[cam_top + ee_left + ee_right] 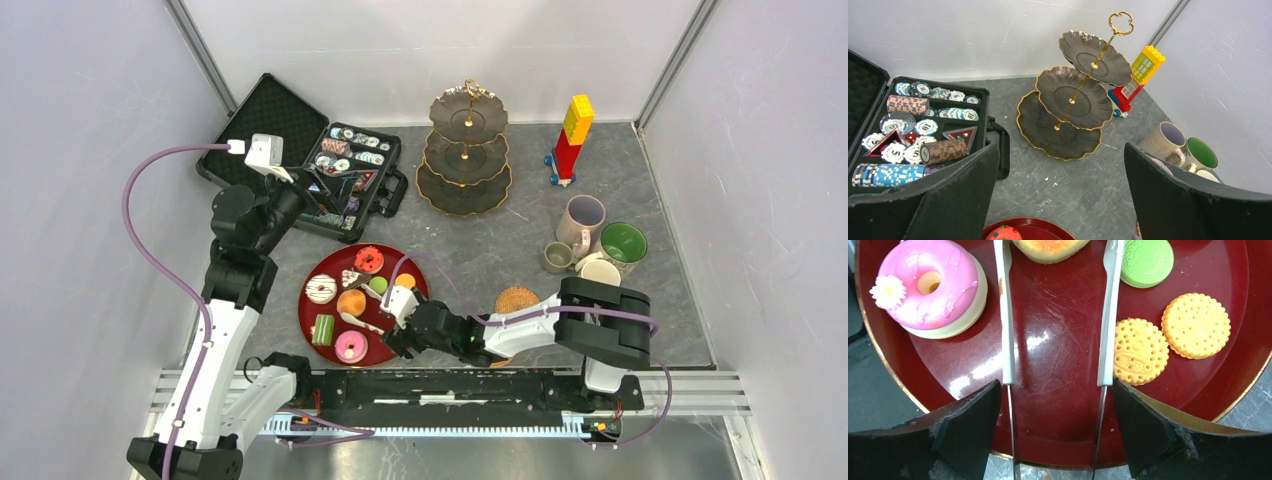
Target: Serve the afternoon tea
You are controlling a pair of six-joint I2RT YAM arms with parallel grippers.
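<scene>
The three-tier dark gold-rimmed stand [465,150] stands empty at the back; it also shows in the left wrist view [1063,120]. Toy sweets lie on the red tray [304,316]: a pink donut [350,346] [928,287], a white donut [320,289], a red donut [368,259], an orange cake [351,302]. The lilac [582,215], green-lined [622,243], grey [557,257] and yellow [600,272] mugs stand at the right, by a coaster [517,299]. My right gripper [393,338] [1055,387] is open, low over the tray's near rim, straddling the metal tongs [1007,340] with small gaps. My left gripper [318,190] [1060,150] is open and empty above the table.
An open black case of poker chips [350,160] [923,125] lies at the back left under my left arm. A red-and-yellow block tower [570,138] stands right of the stand. A green macaron [1146,262] and two biscuits [1139,351] lie on the tray.
</scene>
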